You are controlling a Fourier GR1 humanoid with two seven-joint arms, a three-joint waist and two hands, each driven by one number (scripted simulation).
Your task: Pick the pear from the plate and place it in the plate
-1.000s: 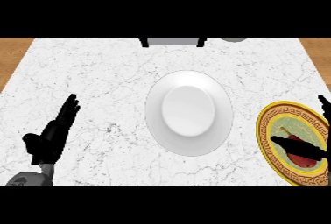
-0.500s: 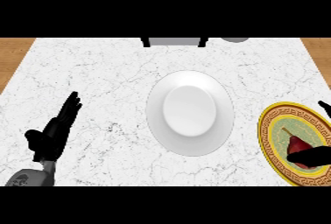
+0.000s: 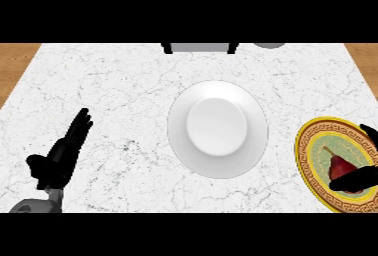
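One red pear [image 3: 338, 166] lies on the gold-rimmed plate [image 3: 306, 150] at the right, one of two plates, the right hand [image 3: 358, 180] spread open against its near right end, the white plate [image 3: 255, 145] sitting centre, the left hand [image 3: 59, 157] resting straight-fingered near left.

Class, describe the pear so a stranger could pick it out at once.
On the marble counter, look far right to the gold-rimmed plate. The pear lies on it: small and dark red against the plate's pale green centre.
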